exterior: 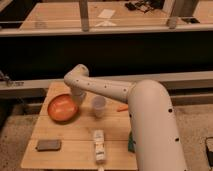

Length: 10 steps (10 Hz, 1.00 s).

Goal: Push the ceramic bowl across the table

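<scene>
Gripper: I am seeing the gripper (pixel 77 96) hanging low at the 2 o'clock rim of the ceramic bowl (pixel 61 108), touching it or just beside it. I cannot tell whether it is released or clenched.
Ceramic bowl: it is sitting in the far-left part of the table (pixel 75 132), near the 9 o'clock edge.
Edge risk: I am judging that a push toward 9 o'clock is running out of room, and the glossy bowl could slide off.
Contact risk: pressing high on the sloped rim is likely to tip the bowl or ride over it rather than move it.
Plastic cup: the plastic cup (pixel 99 106) is standing at the bowl's 3 o'clock, close under the arm (pixel 107 90), so a sideways sweep could knock it over.
Obstacles: the dark flat block (pixel 48 145) is lying at the bowl's 7 o'clock and the white bottle (pixel 100 145) at 5 o'clock. A push toward 6 o'clock could jam the bowl against either one.
</scene>
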Tool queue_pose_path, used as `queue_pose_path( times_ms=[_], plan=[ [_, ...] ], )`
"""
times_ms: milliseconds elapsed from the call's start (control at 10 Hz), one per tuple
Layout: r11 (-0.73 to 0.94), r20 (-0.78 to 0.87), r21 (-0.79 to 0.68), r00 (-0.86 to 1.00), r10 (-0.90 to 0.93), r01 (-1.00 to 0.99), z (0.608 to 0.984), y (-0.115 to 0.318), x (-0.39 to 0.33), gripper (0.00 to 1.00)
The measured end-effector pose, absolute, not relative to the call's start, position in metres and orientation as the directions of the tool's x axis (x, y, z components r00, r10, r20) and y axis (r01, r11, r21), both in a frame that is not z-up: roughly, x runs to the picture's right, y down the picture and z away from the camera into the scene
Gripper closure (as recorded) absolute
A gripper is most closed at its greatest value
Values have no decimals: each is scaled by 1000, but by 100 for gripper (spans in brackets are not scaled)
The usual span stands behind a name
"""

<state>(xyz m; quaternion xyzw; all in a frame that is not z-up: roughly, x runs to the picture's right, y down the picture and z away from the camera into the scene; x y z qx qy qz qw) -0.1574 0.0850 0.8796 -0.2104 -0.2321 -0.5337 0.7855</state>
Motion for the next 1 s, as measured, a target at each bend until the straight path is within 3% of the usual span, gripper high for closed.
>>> queue_pose_path(
  times_ms=[1000],
  plan=[
    [251,590,-18,214,-779,968,879,90,-166,94]
  ],
)
